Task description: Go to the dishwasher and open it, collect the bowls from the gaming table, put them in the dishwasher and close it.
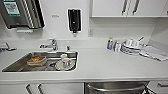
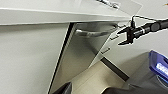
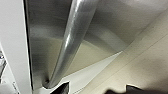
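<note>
Head view has the robot parked at the counter [image 1: 100, 65], dishwasher [image 1: 115, 88] low and right of the sink [image 1: 15, 65], door shut, while the right wrist sits close on its bar handle [image 3: 72, 37]; opening step, needing a grip and outward pull, pincer state untellable.

A white counter [image 1: 105, 67] runs the width of the kitchenette, with a steel sink [image 1: 17, 65] set into it on the left. In the basin sit a plate [image 1: 58, 67] carrying a mug [image 1: 65, 62], and beside them a clear container [image 1: 37, 60] with something orange-brown inside. A chrome tap [image 1: 51, 44] stands behind the sink. Further right – a small bottle [image 1: 110, 43], then stacked plates [image 1: 130, 50] topped with cups [image 1: 132, 43]. A dark soap dispenser [image 1: 74, 20] hangs on the wall. Below the counter edge, the dishwasher [image 1: 116, 88] shows its brushed steel front and bar handle.
</note>
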